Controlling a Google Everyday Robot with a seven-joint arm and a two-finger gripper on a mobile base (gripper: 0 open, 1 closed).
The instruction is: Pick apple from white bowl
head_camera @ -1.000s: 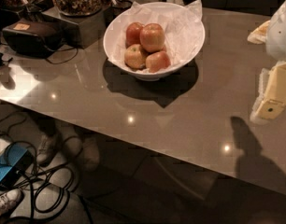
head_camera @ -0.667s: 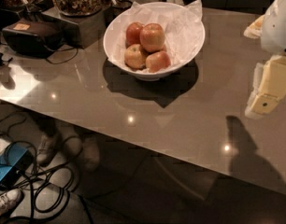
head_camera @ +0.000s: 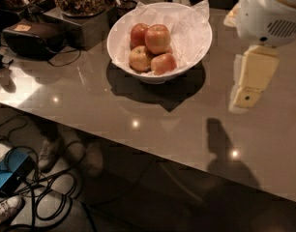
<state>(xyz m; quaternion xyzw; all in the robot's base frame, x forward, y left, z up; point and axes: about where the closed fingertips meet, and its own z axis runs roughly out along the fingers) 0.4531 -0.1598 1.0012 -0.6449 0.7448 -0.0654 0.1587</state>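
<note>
Now, the gripper (head_camera: 248, 94) hanging above the table (head_camera: 90, 98) at the right of the camera view, how open it is can't be told, nothing visibly held, the apple (head_camera: 157, 37) topping the pile in the white bowl (head_camera: 153, 76), well apart, leftward and farther back.

gripper (head_camera: 246, 98) shifted left — nearer the white bowl (head_camera: 153, 76), hanging to its right

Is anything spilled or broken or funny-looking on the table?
Nothing is spilled or broken. The white bowl stands upright on the table, with the apple and three others piled inside. Only the crinkled paper lining pokes over the rim at the back. The gripper hangs to the bowl's right, not touching it.
</note>
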